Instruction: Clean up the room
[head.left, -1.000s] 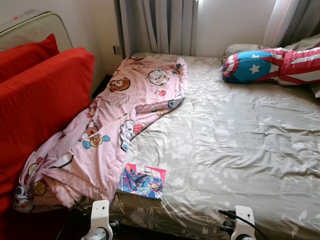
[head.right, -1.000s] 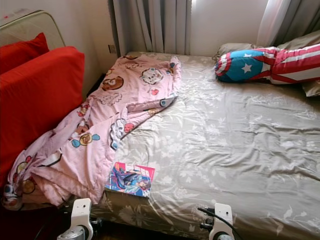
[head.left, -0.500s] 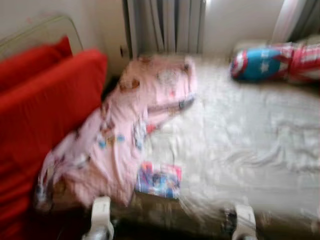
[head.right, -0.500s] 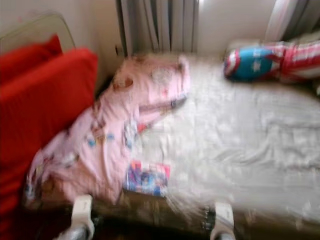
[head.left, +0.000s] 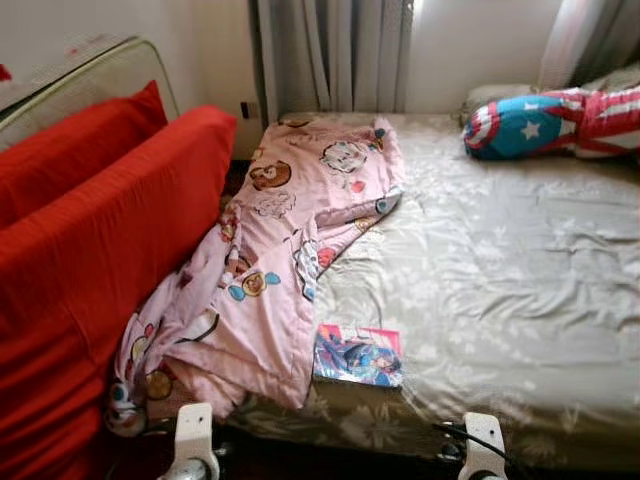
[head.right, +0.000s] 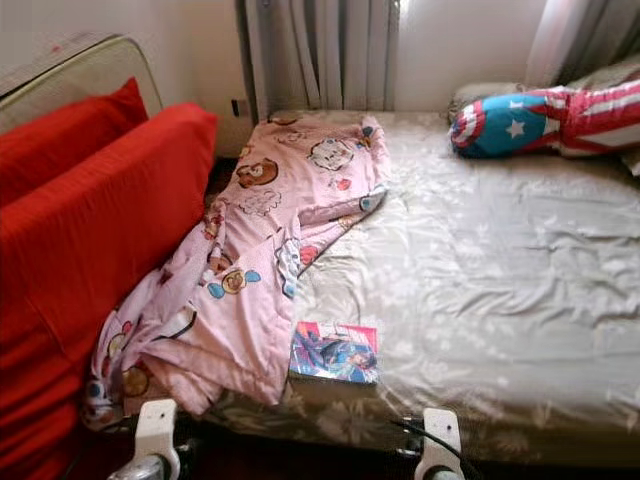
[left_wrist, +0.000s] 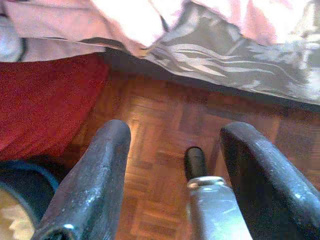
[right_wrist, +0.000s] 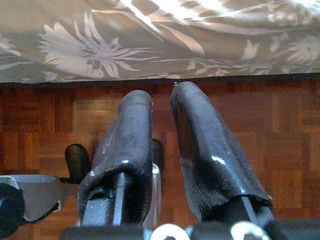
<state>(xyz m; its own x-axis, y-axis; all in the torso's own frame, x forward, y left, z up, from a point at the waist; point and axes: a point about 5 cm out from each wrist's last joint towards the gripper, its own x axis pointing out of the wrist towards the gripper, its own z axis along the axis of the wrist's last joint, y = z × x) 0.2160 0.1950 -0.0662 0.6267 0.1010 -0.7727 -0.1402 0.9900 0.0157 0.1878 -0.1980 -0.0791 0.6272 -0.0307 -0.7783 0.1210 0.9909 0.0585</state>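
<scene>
A pink cartoon-print blanket (head.left: 290, 230) lies crumpled along the left side of the bed (head.left: 500, 260) and spills over its near left corner. A colourful comic book (head.left: 358, 355) rests on the grey floral sheet near the front edge, just right of the blanket. Both arms hang low in front of the bed. My left gripper (left_wrist: 177, 135) is open above the parquet floor, below the blanket's hanging edge. My right gripper (right_wrist: 161, 95) is slightly open and empty, over the floor by the sheet's hem.
Red cushions (head.left: 110, 230) lean against a padded board on the left, close to the bed. A star-and-stripes bolster pillow (head.left: 545, 120) lies at the far right of the bed. Grey curtains (head.left: 335, 55) hang behind. A dark gap runs between the cushions and the bed.
The whole picture has shifted right after a blurred moment, so the camera has moved. The blanket, book and pillow lie as before.
</scene>
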